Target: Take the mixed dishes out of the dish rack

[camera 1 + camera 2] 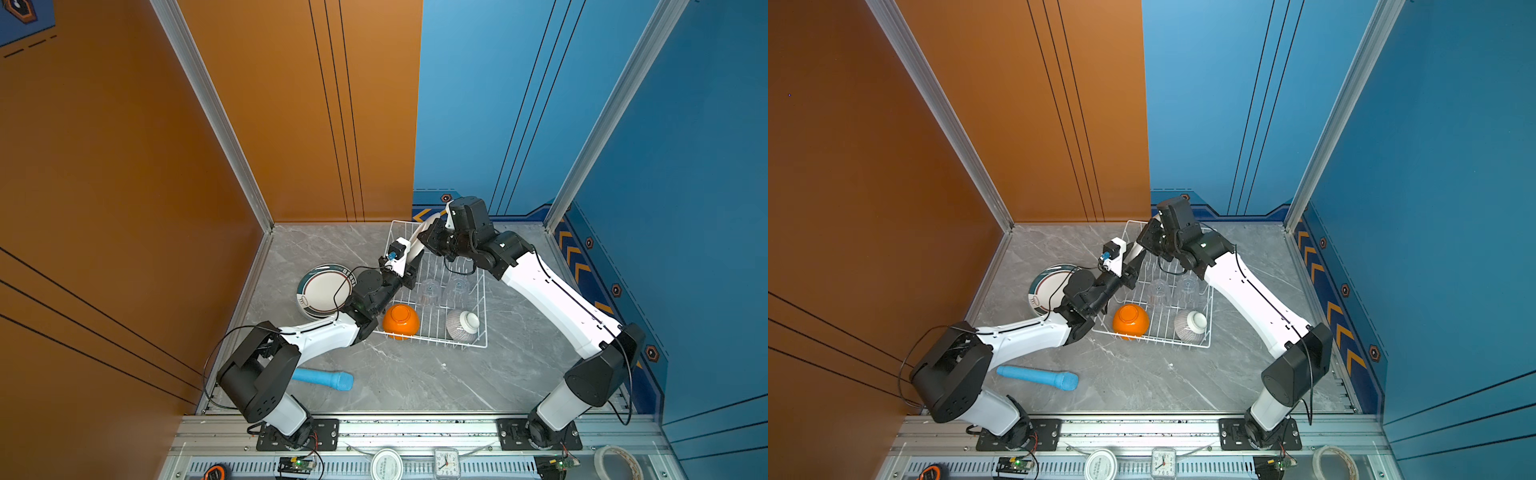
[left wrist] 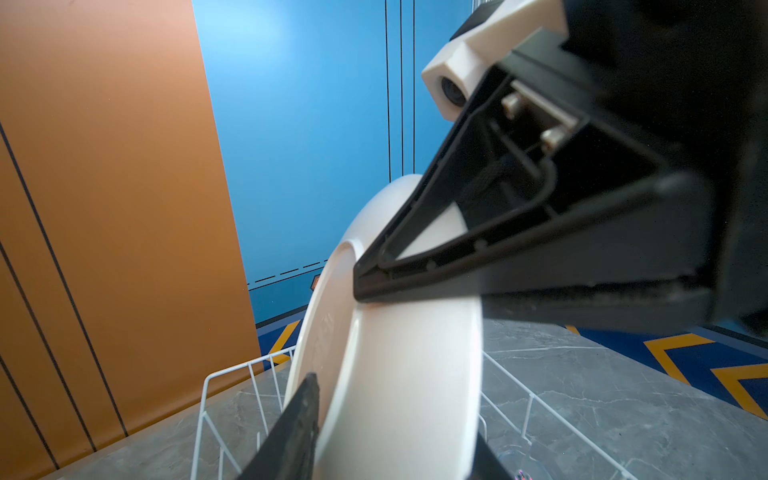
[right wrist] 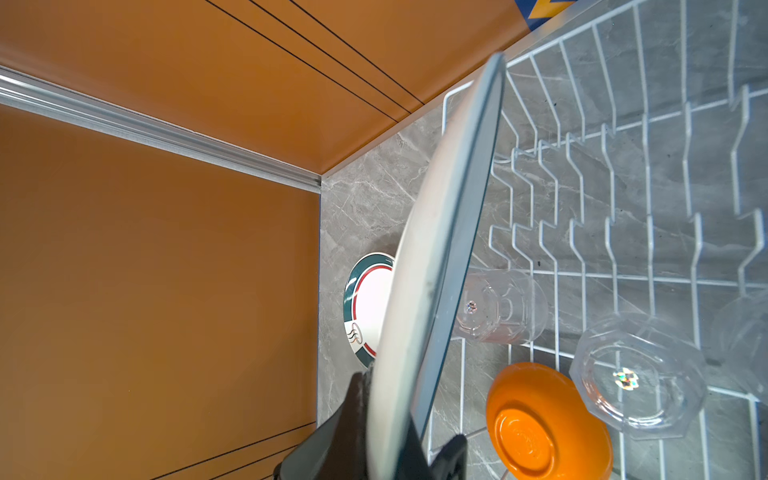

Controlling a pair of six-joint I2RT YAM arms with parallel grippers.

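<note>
Over the far left corner of the dish rack (image 1: 436, 340), on the grey marbled tabletop (image 1: 415, 382) between orange wall (image 1: 124, 166) and blue wall (image 1: 478, 104), the right gripper (image 3: 395, 424) clamps a plate (image 3: 432, 232) on edge. The left gripper (image 2: 392, 440) straddles its rim; whether it pinches, I cannot tell.

Robot lab cell, panelled walls (image 1: 104, 166), aluminium frame (image 1: 219, 124)

Items counted
plates (image 1: 322, 291) 2; clear tumblers (image 3: 636, 374) 2, perhaps a third; bowls (image 1: 400, 320) 2; wire rack (image 3: 648, 174) 1; blue cylinder (image 1: 324, 379) 1.
</note>
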